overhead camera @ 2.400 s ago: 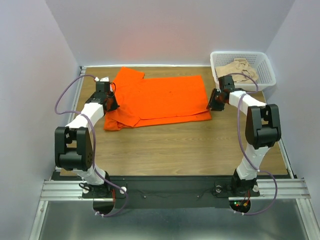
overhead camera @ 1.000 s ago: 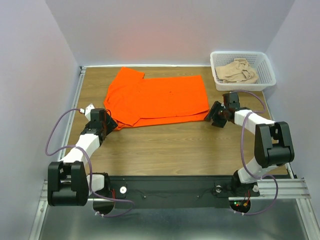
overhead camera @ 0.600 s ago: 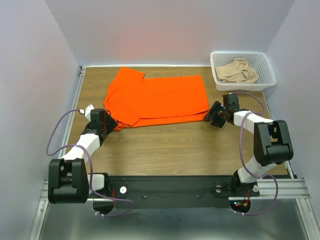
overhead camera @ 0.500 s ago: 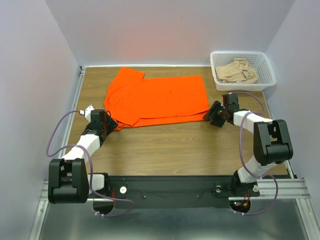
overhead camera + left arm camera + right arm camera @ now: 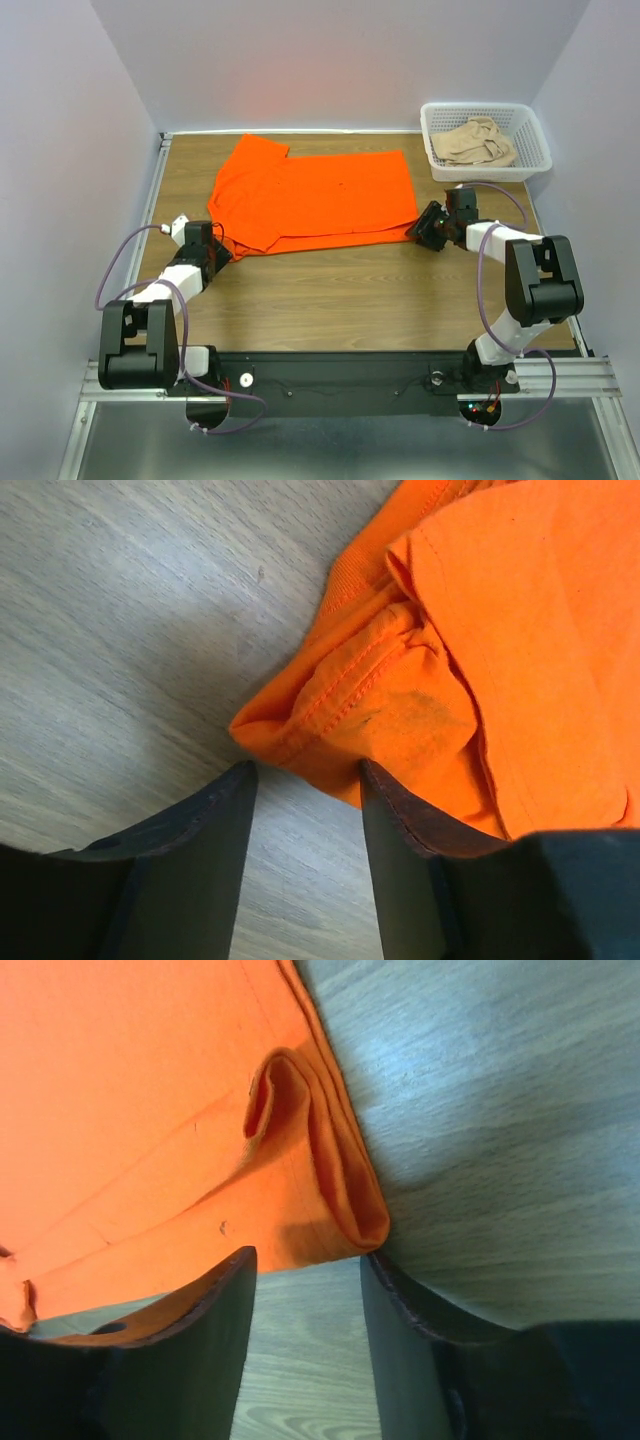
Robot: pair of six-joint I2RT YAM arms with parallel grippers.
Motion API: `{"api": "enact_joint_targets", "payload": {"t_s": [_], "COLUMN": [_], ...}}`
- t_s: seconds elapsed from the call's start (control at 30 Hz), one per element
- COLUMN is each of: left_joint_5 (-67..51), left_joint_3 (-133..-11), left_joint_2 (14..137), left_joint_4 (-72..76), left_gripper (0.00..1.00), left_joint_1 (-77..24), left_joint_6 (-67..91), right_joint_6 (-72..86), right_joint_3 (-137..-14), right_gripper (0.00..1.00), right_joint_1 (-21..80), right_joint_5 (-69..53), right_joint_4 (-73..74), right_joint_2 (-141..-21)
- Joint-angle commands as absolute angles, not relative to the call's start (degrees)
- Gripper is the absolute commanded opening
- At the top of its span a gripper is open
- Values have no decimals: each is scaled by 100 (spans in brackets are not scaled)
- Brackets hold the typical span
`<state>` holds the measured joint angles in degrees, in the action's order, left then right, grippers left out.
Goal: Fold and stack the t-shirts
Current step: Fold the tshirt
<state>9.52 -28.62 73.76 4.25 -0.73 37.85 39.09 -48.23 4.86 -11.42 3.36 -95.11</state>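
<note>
I'm seeing the orange shirt (image 5: 320,195) lying as soft, matt cloth with stitched hems. The table (image 5: 350,290) is showing smooth wood grain with a dull sheen. My left fingers (image 5: 180,860) are looking matt black. At two o'clock the basket (image 5: 490,172) is showing white plastic lattice around a tan shirt (image 5: 478,140) of soft cloth.

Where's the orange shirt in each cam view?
Top external: orange shirt spread flat, far-centre on the table.
Left wrist: bunched corner, upper right, ahead of the open left tool.
Right wrist: folded corner, upper left, ahead of the open right tool.
Shared landmark: the wood-grain table.
</note>
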Motion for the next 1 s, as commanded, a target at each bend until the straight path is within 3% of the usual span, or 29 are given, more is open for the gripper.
{"api": "enact_joint_targets", "payload": {"t_s": [0.0,0.33,0.47,0.57,0.97], "left_joint_5": [1063,1186,1239,1187,1450], "left_joint_3": [-3050,-3278,-3445,-3585,-3788], "left_joint_2": [7523,7751,7866,7971,7691], "left_joint_4": [519,431,361,325,-210], "left_gripper": [50,27,11,0,0], "left_joint_1": [-53,-44,95,158,281], "left_joint_6": [3735,3586,3454,3358,3129], "right_joint_6": [3920,3894,3858,3823,3568], "right_joint_3": [-4676,-4597,-4570,-4526,-4474], "right_gripper": [48,18,1,1,1], "right_joint_1": [448,308,220,106,-264], "right_joint_5": [-897,-783,-773,-800,-536], "right_joint_4": [255,167,184,184,861], "right_joint_2": [-9633,-9721,-9695,-9668,-9035]}}
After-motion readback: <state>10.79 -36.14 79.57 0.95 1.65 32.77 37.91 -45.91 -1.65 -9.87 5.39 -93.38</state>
